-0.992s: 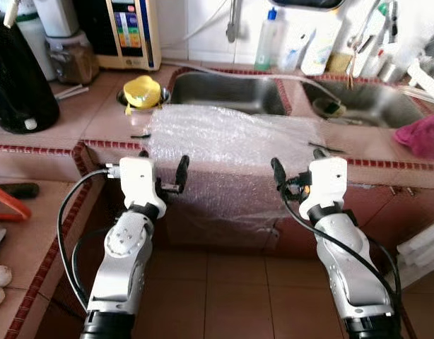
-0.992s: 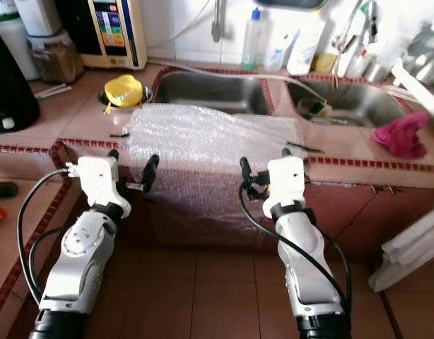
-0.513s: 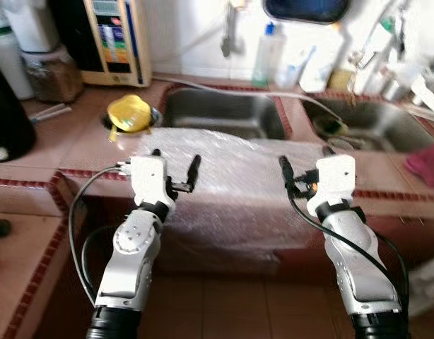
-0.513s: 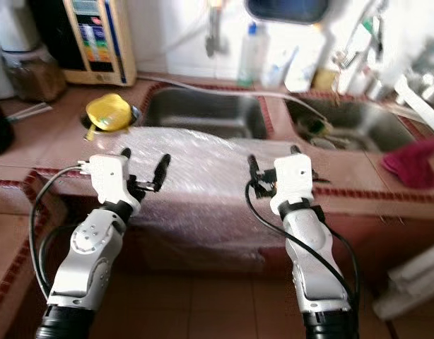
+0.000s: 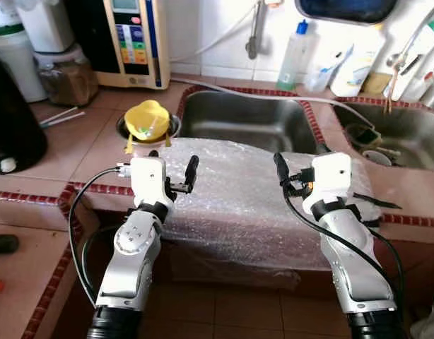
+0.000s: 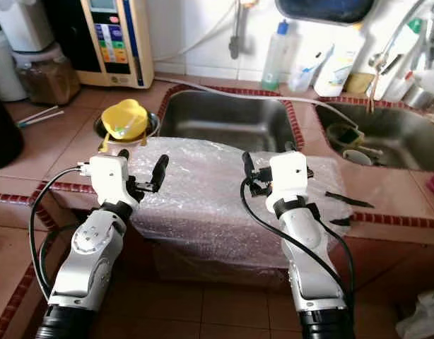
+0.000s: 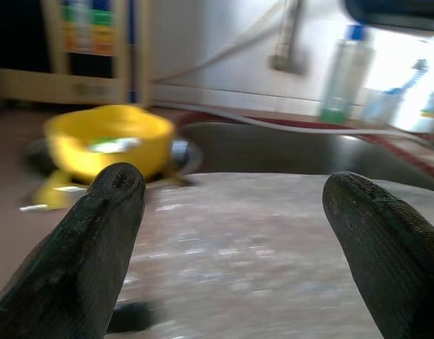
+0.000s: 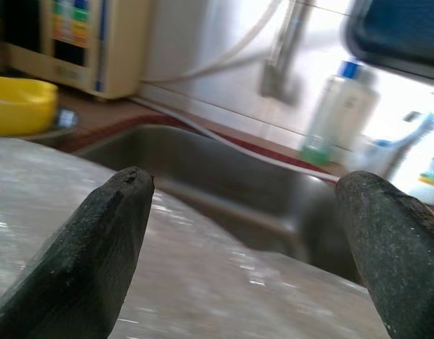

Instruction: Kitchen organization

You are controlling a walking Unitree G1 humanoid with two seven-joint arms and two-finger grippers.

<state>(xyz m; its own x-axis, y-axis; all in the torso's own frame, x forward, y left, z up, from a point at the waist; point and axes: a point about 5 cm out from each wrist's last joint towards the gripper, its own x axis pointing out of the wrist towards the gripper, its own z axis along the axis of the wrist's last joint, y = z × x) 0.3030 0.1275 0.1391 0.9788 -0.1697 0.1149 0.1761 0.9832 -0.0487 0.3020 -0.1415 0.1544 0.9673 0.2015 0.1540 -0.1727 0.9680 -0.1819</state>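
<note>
Where the tiled counter point(image 5: 68, 152) runs along a white-tiled wall, its edge trimmed in dark red, two steel sink basins are sunk into it: the left sink point(image 5: 249, 127) straight ahead and the right sink point(image 5: 408, 131) beside it. Brown floor tiles show below the counter's front.

A sheet of bubble wrap point(image 5: 238, 191) lies across the counter's front edge before the left sink, its long axis running left to right along the edge, its near part drooping over the front face.

Just left of the wrap sits a yellow strainer in a round metal bowl. Farther back on the left stand a beige appliance point(image 5: 128, 39) with coloured buttons and a jar point(image 5: 61, 74) of brown contents; a black rounded vessel point(image 5: 12, 116) stands at the far left. A clear bottle point(image 5: 291, 48) with a blue cap stands behind the sinks, beside white containers, and a thin white hose runs along the back rim of the left sink.

The left hand point(image 5: 171, 166) hovers above the wrap's left part, fingers spread wide, gripping nothing. The right hand point(image 5: 302, 162) hovers above the wrap's right part, fingers likewise parted and empty. Both point towards the sinks.
</note>
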